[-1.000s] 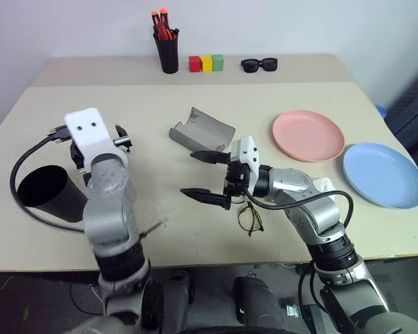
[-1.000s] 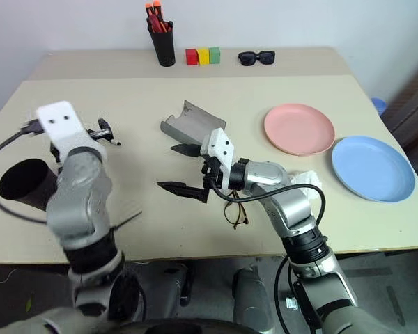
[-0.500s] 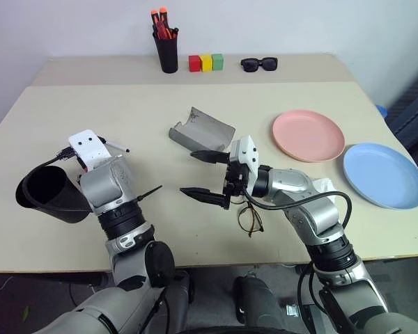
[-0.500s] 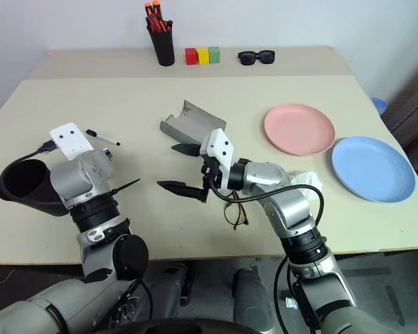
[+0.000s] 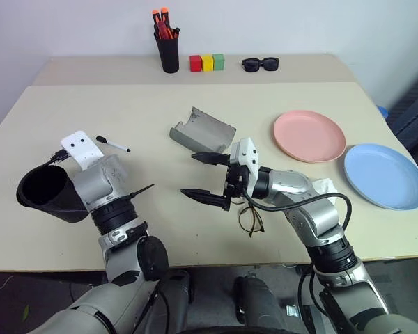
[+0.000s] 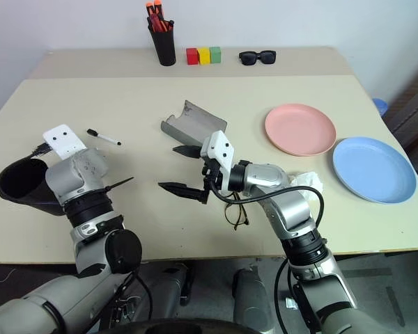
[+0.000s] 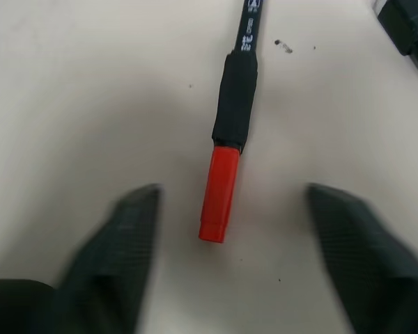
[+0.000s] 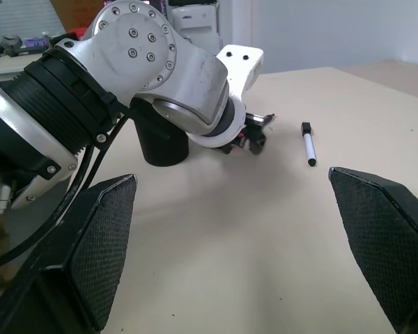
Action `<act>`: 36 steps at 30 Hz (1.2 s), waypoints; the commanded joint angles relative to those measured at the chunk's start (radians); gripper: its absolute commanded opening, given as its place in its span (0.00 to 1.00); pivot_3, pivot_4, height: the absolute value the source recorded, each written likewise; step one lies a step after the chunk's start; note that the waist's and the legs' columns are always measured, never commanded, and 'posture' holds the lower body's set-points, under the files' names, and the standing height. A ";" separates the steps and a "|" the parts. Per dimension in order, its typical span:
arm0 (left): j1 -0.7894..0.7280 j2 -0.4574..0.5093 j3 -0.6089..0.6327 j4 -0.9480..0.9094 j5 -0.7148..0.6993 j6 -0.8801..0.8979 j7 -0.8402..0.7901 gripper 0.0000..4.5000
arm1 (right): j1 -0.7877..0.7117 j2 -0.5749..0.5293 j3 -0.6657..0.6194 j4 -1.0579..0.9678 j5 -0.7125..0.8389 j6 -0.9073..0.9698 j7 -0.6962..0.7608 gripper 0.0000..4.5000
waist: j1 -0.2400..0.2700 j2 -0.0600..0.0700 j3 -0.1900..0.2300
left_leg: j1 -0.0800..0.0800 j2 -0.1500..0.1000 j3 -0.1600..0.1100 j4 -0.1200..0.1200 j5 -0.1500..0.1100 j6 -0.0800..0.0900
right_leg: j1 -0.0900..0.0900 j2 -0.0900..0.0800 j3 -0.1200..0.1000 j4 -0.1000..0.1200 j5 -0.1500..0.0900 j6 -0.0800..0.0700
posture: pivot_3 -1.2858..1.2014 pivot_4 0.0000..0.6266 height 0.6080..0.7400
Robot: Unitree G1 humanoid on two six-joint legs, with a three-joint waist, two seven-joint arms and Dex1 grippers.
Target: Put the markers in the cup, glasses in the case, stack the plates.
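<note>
Left tool [image 7: 226, 209] spread astride matte black, red-tipped cylindrical marker [image 7: 230, 156]; right tool [image 5: 203, 176] spread.

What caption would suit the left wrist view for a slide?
Left gripper hovers with open fingers on either side of the black marker with a red tip lying on the beige table.

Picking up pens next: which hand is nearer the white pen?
Left. The left hand is down at the table right beside the white pen, over the red-tipped pen. The right hand hangs mid-table, near the grey case.
</note>
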State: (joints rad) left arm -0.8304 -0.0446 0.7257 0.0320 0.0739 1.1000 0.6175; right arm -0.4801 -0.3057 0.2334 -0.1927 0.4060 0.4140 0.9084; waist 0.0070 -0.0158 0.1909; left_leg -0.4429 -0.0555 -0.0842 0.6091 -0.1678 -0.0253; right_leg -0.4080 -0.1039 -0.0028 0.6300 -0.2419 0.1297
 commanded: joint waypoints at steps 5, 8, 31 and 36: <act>-0.007 0.009 -0.001 -0.014 -0.048 -0.029 0.020 0.06 | -0.004 -0.002 -0.007 -0.016 0.003 -0.015 0.000 1.00 | 0.000 0.000 0.000 | 0.000 0.000 0.000 0.000 0.000 0.000 | 0.000 0.000 0.000 0.000 0.000 0.000 | 0.52 0.24 1.00; 0.016 0.012 -0.043 -0.025 -0.059 -0.052 -0.012 0.06 | -0.005 -0.004 -0.007 -0.015 0.002 -0.016 0.000 1.00 | 0.000 0.000 0.000 | 0.000 0.000 0.000 0.000 0.000 0.000 | 0.000 0.000 0.000 0.000 0.000 0.000 | 0.52 0.24 1.00; 0.200 -0.116 -0.321 -0.511 -0.022 0.390 -0.229 0.49 | -0.009 -0.019 -0.010 -0.004 0.000 -0.018 0.012 1.00 | -0.001 0.000 0.000 | 0.000 0.000 0.000 0.000 0.000 0.000 | 0.000 0.000 0.001 0.000 0.000 -0.001 | 0.52 0.24 1.00; 0.137 -0.091 -0.271 -0.418 -0.014 0.328 -0.236 0.70 | -0.013 -0.012 -0.006 0.001 -0.002 -0.020 0.014 1.00 | 0.003 0.000 0.000 | 0.000 0.000 0.000 0.001 0.000 0.000 | 0.000 0.000 0.001 0.000 0.000 -0.001 | 0.52 0.24 1.00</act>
State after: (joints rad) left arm -0.6819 -0.1418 0.4401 -0.3960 0.0539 1.4553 0.3800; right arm -0.4767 -0.3242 0.2328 -0.1802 0.3967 0.4133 0.9188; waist 0.0104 -0.0159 0.1910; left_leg -0.4428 -0.0551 -0.0839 0.6098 -0.1677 -0.0254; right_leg -0.4076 -0.1036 -0.0022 0.6299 -0.2418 0.1291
